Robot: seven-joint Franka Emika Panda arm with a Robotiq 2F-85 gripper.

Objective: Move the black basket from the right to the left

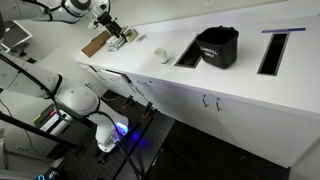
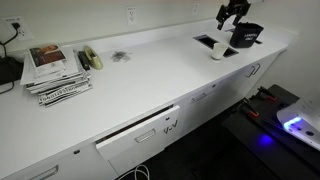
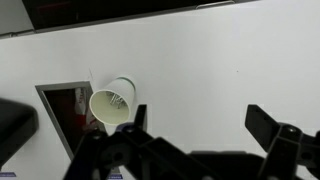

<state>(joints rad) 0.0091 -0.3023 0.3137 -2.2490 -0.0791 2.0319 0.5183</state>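
One gripper (image 1: 120, 38) is hovering near the white cup (image 1: 161, 55), fingers spread apart, empty; the black basket (image 1: 217, 47) is sitting on the cup's other side.

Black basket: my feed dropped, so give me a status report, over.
End effector open, empty, clear of the basket. Black basket on counter, not gripped. White cup sits between them.
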